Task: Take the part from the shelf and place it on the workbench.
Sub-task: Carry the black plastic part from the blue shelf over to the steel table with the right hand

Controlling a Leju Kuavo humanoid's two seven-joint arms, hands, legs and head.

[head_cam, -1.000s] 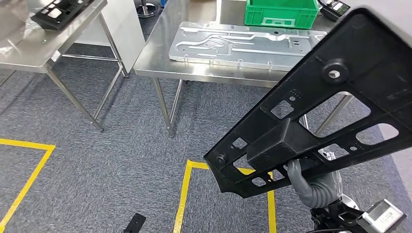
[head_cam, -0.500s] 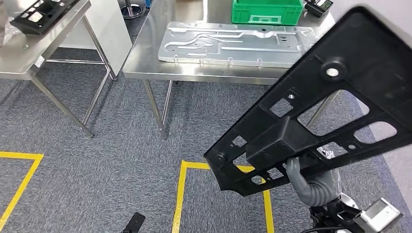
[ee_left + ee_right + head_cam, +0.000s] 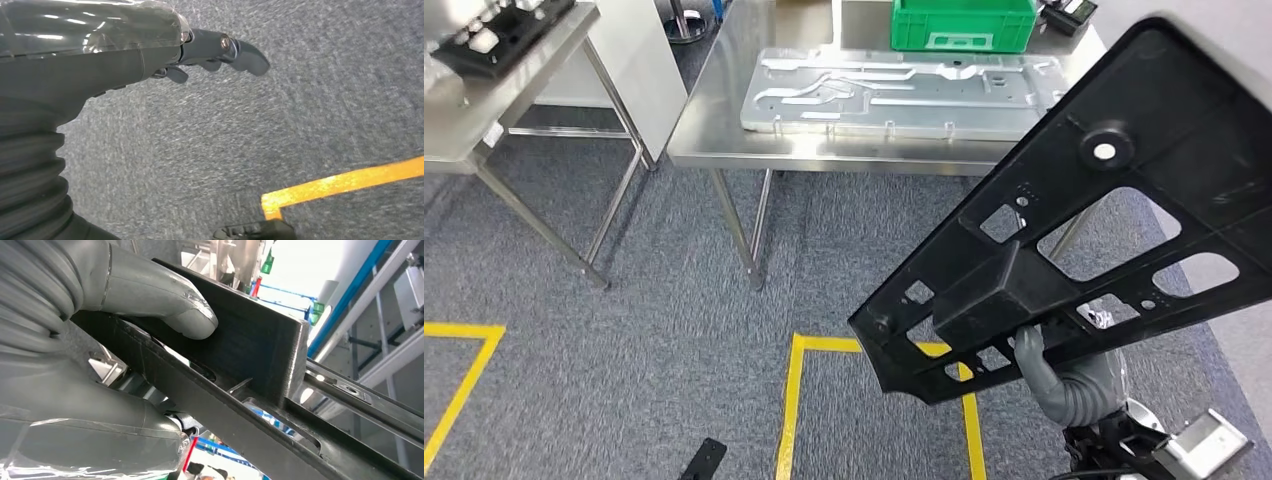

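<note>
Fingers (image 3: 150, 295) of the right hand (image 3: 1064, 375) are clamped on the black part (image 3: 1104, 210): in the right wrist view the thick grey thumb presses flat against the raised block on the part, while the rest of the hand wraps under its lower edge. Seen from the head view, the part is a large flat black plastic panel with rectangular and rounded cut-outs and a round boss with a pale centre, carried up in the air on the robot's right side, tilted so that it rises toward the upper right, with the right hand holding it from below near its lower end. It touches no surface and is well apart from the steel tabletop (image 3: 714, 130) ahead. On that tabletop lies a long silver metal plate (image 3: 894, 90) with pressed grooves, and behind it stands a green plastic crate (image 3: 962, 22). A second steel tabletop (image 3: 484, 110) stands to the left, with another black panel (image 3: 494, 30) lying on it. The left hand (image 3: 150, 55) hangs low over the grey carpet (image 3: 624, 330); its dark fingers (image 3: 240, 50) are loosely curled and apart with nothing in them. Yellow tape lines (image 3: 789, 400) mark rectangles on the carpet, and one yellow corner shows below the left hand in the left wrist view. A small black piece of the robot itself shows against the carpet near the tape.
</note>
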